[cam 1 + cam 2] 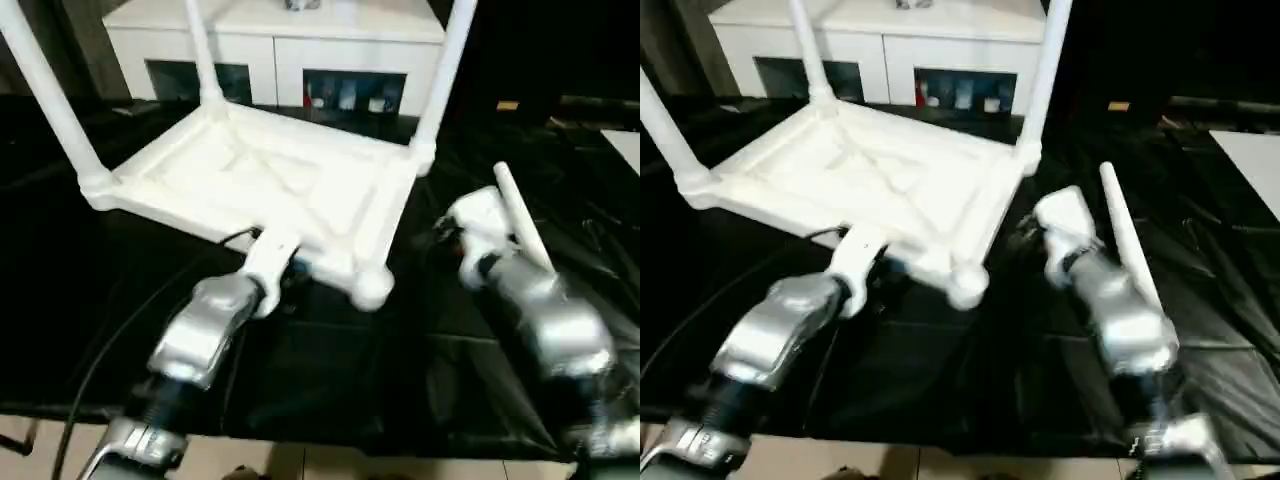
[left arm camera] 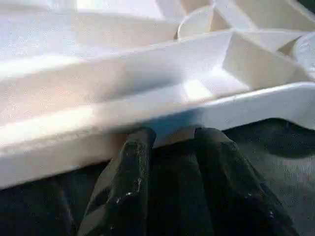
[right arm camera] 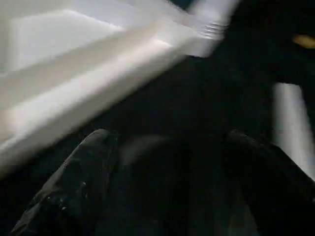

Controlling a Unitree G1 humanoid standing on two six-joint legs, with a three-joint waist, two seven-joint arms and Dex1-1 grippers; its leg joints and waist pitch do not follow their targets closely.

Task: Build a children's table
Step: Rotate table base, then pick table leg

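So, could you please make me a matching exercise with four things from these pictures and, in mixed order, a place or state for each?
Things:
1. loose leg
2. near corner socket
3. left gripper
4. white cabinet

Places or states:
A. empty, no leg in it
B. at the back, behind the tabletop
C. not fitted, beside the right arm
D. at the tabletop's near rim

Pairs: 1-C, 2-A, 3-D, 4-B

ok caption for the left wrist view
Left gripper fingers at the upturned tabletop's near rim, over black sheeting.
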